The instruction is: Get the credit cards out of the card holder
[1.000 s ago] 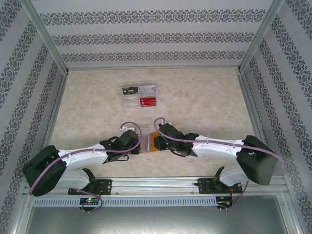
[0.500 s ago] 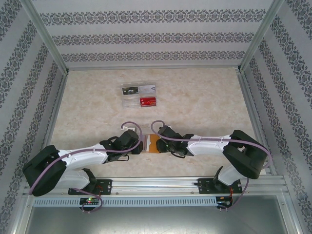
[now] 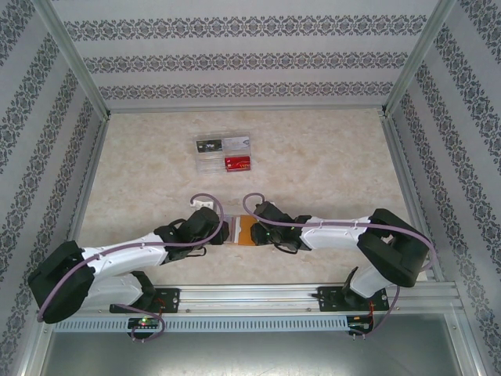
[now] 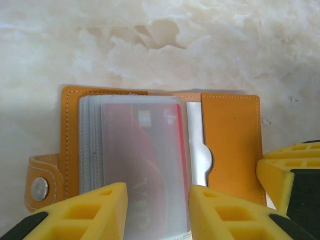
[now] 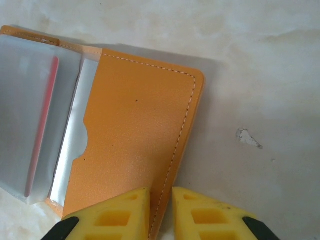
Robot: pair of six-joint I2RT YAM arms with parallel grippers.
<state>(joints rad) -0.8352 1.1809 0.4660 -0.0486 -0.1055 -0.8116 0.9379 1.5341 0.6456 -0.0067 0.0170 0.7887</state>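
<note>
The right tool (image 5: 161, 212), its honeycombed yellow fingers almost together, pinches the stitched edge of the card holder (image 5: 135, 130). This is a smooth, orange-tan, leather-look wallet, roughly square, lying open and flat. The left tool (image 4: 157, 217) stands with its blocky yellow fingers parted, and the near edge of a frosted plastic sleeve (image 4: 116, 165) lies in the gap. A red card (image 4: 165, 150) shows through it. A snap tab (image 4: 42, 182) juts from the cover's left side. The card holder rests between both tools on the pale, marbled bench (image 3: 329, 157), towards its near edge.
</note>
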